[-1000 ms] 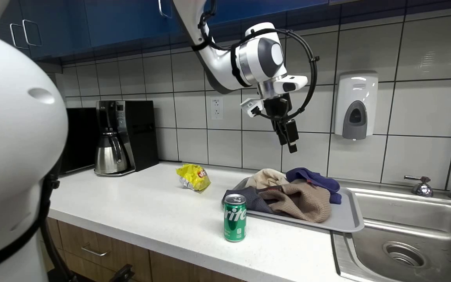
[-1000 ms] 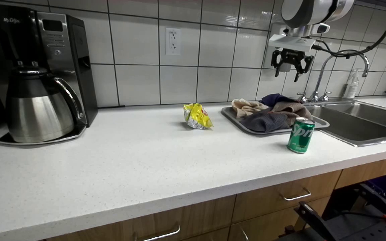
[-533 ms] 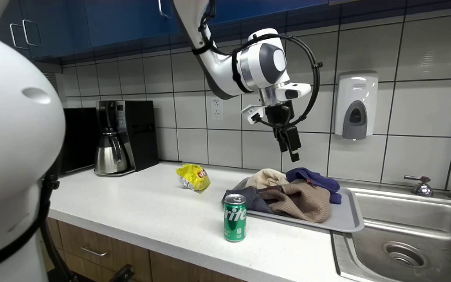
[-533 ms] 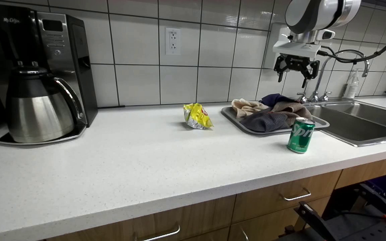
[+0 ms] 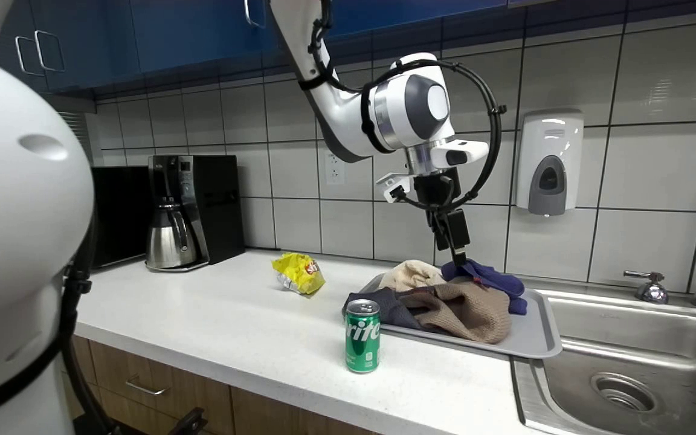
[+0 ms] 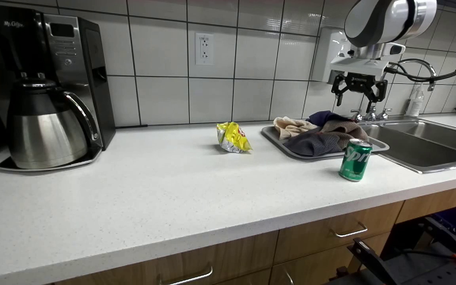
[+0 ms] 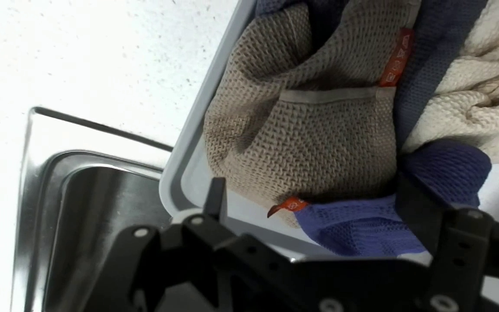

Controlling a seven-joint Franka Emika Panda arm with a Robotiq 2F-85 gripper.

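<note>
Black two-fingered hand (image 6: 354, 107) spread wide, gripping nothing, over purple waffle-weave cloth (image 7: 358, 223) and brown waffle-weave cloth (image 7: 319, 147). Both heaped on rounded grey tray (image 5: 535, 329), white speckled bench (image 6: 172, 178), by stainless-steel sink (image 5: 680, 386). Hand seems clear of purple cloth; contact hard to judge.

In an exterior view we find the tray (image 5: 535, 329) on the table (image 5: 215, 314), its right end overlapping the edge of the sink (image 5: 571, 377), the cloths (image 5: 475, 311) lying on it and the can (image 5: 362, 341) standing in front. Left of the tray we have the packet (image 5: 299, 272), and farther left the coffee maker (image 5: 218, 208). We see the end effector (image 6: 354, 107) above the cloths.
</note>
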